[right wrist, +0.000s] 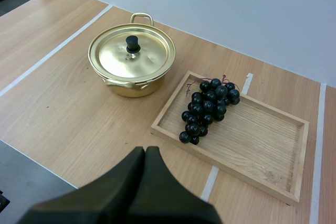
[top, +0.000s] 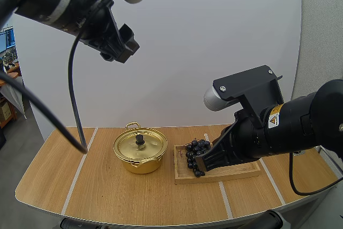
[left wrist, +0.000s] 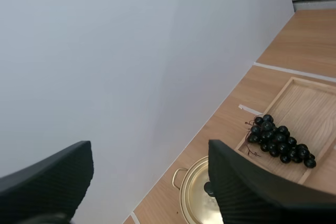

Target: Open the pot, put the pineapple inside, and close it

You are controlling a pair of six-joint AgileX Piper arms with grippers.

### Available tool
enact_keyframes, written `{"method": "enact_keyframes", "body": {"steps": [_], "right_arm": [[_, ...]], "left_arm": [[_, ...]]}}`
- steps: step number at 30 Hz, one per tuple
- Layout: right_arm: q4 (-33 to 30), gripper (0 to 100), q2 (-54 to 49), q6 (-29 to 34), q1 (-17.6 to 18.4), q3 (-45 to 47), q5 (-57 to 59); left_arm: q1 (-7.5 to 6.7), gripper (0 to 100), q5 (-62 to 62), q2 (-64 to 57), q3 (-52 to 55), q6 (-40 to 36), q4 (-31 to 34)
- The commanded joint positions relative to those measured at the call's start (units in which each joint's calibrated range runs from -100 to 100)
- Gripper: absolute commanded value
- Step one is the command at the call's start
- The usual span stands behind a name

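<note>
A gold pot [top: 140,153] with its lid on and a black knob stands mid-table; the right wrist view shows the pot [right wrist: 131,59] closed. A bunch of dark grapes [top: 196,150] lies at the left end of a wooden tray [top: 238,172] just right of the pot. No pineapple is in sight. My right gripper [top: 202,162] hovers well above the table, in front of the tray's left end, its fingers [right wrist: 145,151] shut together on nothing. My left gripper [top: 124,42] hangs high above the table's left, open [left wrist: 148,148], looking down on pot [left wrist: 195,195] and grapes [left wrist: 278,142].
White tape lines run front to back across the wooden table [top: 107,191], left of the pot and right of the tray [right wrist: 262,148]. A white wall stands right behind the table. Bare tabletop lies left of and in front of the pot.
</note>
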Motion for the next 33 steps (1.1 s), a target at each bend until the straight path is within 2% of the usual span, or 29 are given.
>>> {"method": "enact_keyframes", "body": {"steps": [1,2,3,6,9,18,21,25,28,33], "right_arm": [[-0.13,0,-0.50,-0.16,-0.23,0.02,0.00],[-0.13,0,-0.50,-0.16,-0.23,0.02,0.00],[-0.13,0,-0.50,-0.16,-0.23,0.02,0.00],[-0.13,0,-0.50,-0.16,-0.23,0.02,0.00],[-0.13,0,-0.50,-0.16,-0.23,0.02,0.00],[0.99,0,-0.50,-0.01,-0.23,0.02,0.00],[2.60,0,-0.50,0.33,-0.23,0.02,0.00],[2.47,0,-0.50,3.05,-0.23,0.02,-3.22],[0.72,0,-0.50,5.14,-0.23,0.02,-6.84],[-5.75,0,-0.55,8.90,-1.36,0.02,-11.40]], "left_arm": [[0.05,100,0.76,-4.00,1.82,-3.86,-0.05],[0.05,96,0.76,-4.69,2.70,-3.87,-0.05],[0.05,84,0.76,-5.62,3.97,-3.87,-0.05],[0.05,40,0.76,-8.45,8.08,-4.80,-0.17],[0.05,1,0.76,-11.63,12.32,-4.82,-0.17],[0.05,0,0.02,-22.83,22.70,-5.96,-2.97],[0.05,0,-9.86,-26.85,26.55,-8.33,-3.51],[0.14,0,-16.92,-30.29,31.20,-12.61,-3.40],[0.17,0,-19.64,-32.04,34.15,-15.23,-3.05],[0.58,0,-27.12,-35.27,38.22,-19.43,-2.95]]}}
